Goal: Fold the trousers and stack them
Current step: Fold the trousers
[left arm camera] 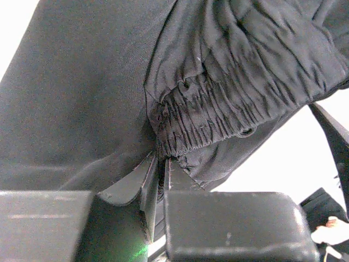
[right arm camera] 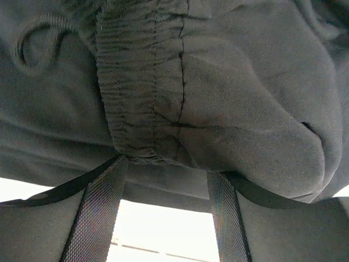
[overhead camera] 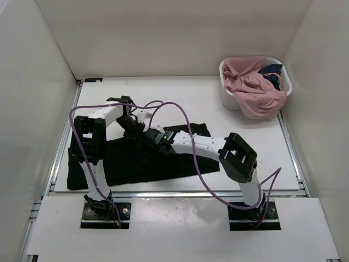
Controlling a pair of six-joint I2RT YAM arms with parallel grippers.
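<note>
While the trousers (overhead camera: 136,161) lie flat across the lower left of the worktop (overhead camera: 245,131), both arms fold inward to mid-frame. The left end effector (left arm camera: 161,164) is pinched tight on the elastic waistband (left arm camera: 218,125). The right end effector (right arm camera: 166,164) has its fingers (right arm camera: 95,207) spread wide, with cloth bunched at the tips.

The left arm (overhead camera: 90,164) rises from its base at the lower left of the top view, bends at the elbow, and reaches toward frame centre, its wrist tipped down. The left gripper (left arm camera: 162,177) has its jaws pressed almost together, pinching the gathered band of the trousers (left arm camera: 82,98). The right arm (overhead camera: 240,164) climbs from the lower right, folds at the elbow, and stretches left to meet its partner near mid-frame. The right gripper (right arm camera: 163,169) has its fingers (right arm camera: 95,213) spread wide, tips against the cloth.
</note>
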